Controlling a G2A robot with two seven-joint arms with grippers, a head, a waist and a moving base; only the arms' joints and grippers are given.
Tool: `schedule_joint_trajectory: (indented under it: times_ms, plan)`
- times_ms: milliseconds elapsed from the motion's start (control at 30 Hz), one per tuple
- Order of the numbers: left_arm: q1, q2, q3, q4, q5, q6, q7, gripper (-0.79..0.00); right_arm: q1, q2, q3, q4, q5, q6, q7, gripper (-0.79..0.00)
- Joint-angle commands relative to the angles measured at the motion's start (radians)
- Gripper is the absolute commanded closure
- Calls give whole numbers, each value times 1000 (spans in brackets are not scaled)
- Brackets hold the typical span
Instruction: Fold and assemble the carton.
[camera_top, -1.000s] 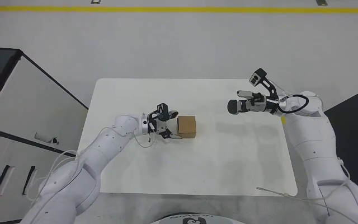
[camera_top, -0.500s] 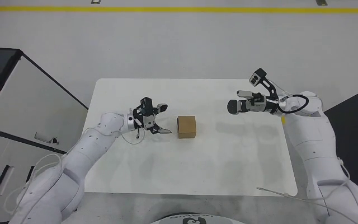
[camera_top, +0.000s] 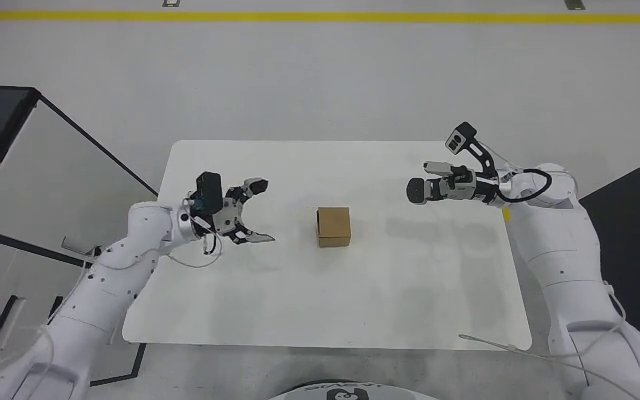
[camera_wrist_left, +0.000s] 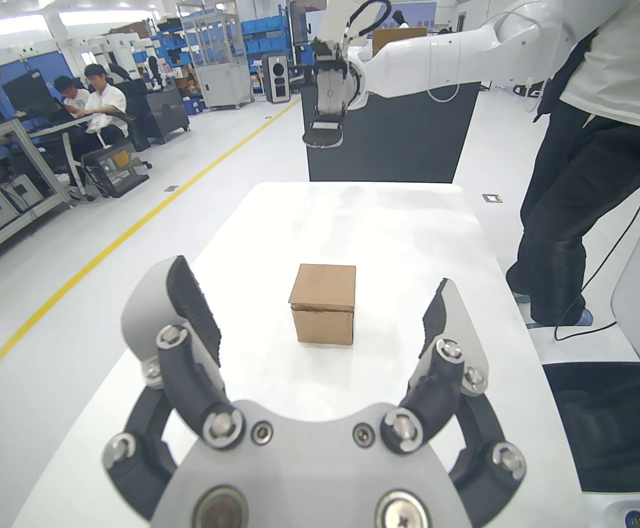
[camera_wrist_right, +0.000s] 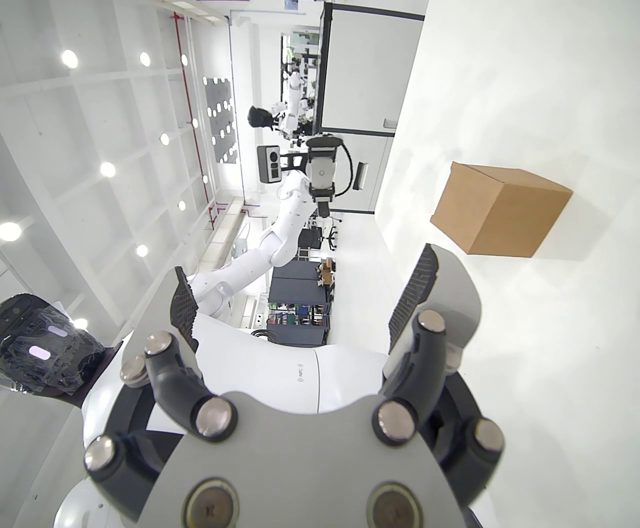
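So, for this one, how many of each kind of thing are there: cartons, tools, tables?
Cartons: 1, the brown carton, standing near the middle of the table.
Tools: 2, the left tool and the right tool, both open, one on each side of the carton and apart from it.
Tables: 1, the white table.
Total: 4.

Carton (camera_top: 333, 226) mid-table (camera_top: 400, 295) — left hand (camera_top: 264, 211) to left, right hand (camera_top: 413, 190) to right.
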Motion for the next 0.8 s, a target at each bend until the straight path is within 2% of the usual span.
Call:
schedule_joint_trajectory:
  times_ms: [0, 133, 300, 767]
  plan:
    - [66, 33, -63, -89, -26, 0, -23, -785, 0, 0, 0, 0, 0, 0, 0, -785]
    - [161, 78, -159, -199, -70, 0, -72, -785, 0, 0, 0, 0, 0, 0, 0, -785]
    - [248, 113, -239, -279, -120, 0, -120, -785, 0, 0, 0, 0, 0, 0, 0, -785]
    - [252, 114, -242, -283, -122, 0, -121, -784, 0, 0, 0, 0, 0, 0, 0, -784]
